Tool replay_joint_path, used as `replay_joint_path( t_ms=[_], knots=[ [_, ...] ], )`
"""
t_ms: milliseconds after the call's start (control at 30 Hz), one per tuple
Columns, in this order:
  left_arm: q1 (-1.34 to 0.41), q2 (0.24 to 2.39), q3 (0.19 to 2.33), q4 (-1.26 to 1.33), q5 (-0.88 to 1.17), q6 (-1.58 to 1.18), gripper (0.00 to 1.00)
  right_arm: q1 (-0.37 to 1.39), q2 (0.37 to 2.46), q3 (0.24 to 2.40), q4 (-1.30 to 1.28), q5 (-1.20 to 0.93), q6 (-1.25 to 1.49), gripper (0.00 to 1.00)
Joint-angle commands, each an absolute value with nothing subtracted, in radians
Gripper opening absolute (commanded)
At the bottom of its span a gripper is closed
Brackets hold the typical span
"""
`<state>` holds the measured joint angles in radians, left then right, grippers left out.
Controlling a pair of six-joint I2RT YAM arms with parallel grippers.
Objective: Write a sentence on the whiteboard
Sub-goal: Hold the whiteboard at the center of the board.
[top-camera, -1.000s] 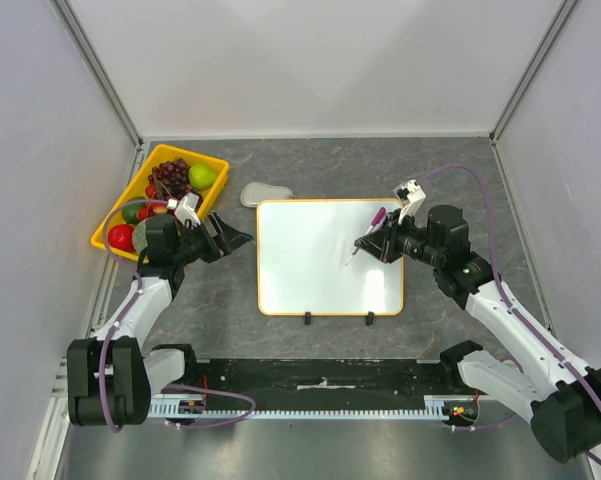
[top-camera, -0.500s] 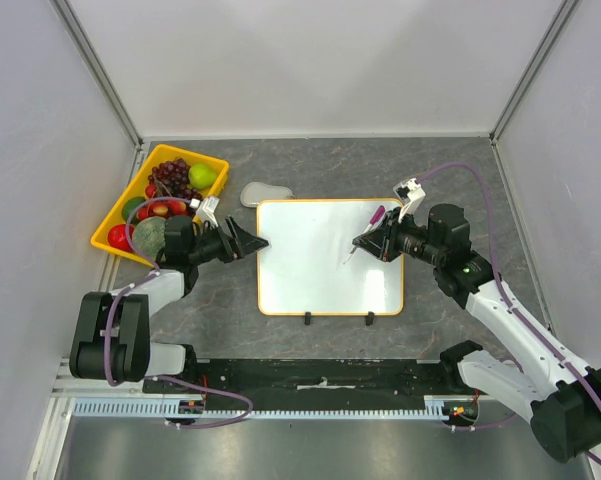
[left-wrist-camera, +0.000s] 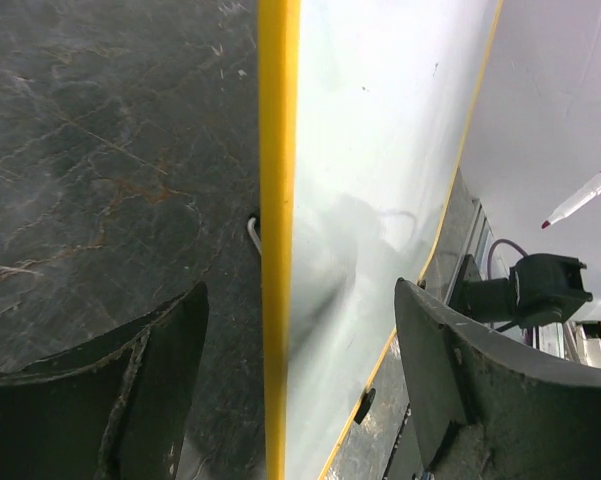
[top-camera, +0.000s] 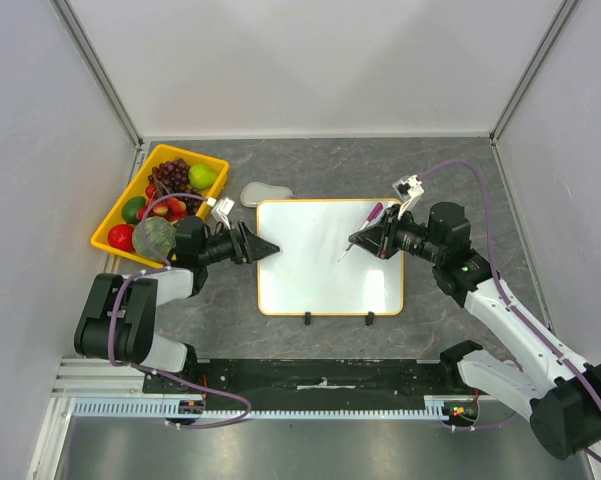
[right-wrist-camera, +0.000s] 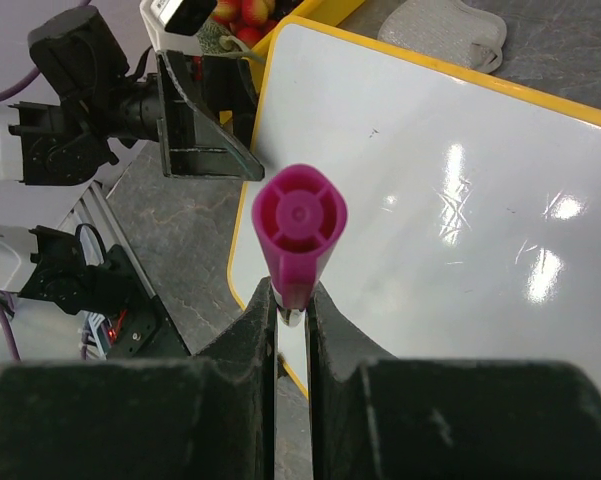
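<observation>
Nearest the arms' bases, two black clip feet point(top-camera: 307, 319) sit on the near edge of the whiteboard point(top-camera: 320, 275), which lies mid-table between my two arms. Faint marks on its glossy face are too slight for me to read. My left gripper point(top-camera: 272, 247) has its jaws apart, with one finger on either side of the board's yellow left rim. My right gripper point(top-camera: 363, 238) is clamped on one magenta-capped marker point(top-camera: 374, 212), whose tip is held above the board's right half. One grey pad point(top-camera: 266, 193) lies just past the far edge. Farther left, one yellow tray point(top-camera: 117, 205) holds fruit, including one bunch of dark grapes point(top-camera: 172, 176) and one green apple point(top-camera: 202, 176).
</observation>
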<state>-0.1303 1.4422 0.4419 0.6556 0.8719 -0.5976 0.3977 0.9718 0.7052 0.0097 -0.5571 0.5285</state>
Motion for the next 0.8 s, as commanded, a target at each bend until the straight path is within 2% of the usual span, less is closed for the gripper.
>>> replay_joint_path(
  t_ms=[0, 367, 700, 767],
  knots=[
    [-0.156, 1.465, 0.445, 0.759, 0.916, -0.551, 0.77, 0.403, 0.968, 0.752, 0.080, -0.586, 0.551, 0.00],
    [-0.178, 1.488, 0.430, 0.769, 0.950, -0.535, 0.52, 0.413, 0.971, 0.747, 0.098, -0.578, 0.561, 0.00],
    [-0.196, 1.485, 0.388, 0.776, 0.948, -0.541, 0.18, 0.436, 0.985, 0.741, 0.123, -0.566, 0.566, 0.00],
    [-0.202, 1.480, 0.374, 0.784, 0.946, -0.543, 0.15, 0.446, 0.989, 0.741, 0.124, -0.560, 0.561, 0.00]
  ],
)
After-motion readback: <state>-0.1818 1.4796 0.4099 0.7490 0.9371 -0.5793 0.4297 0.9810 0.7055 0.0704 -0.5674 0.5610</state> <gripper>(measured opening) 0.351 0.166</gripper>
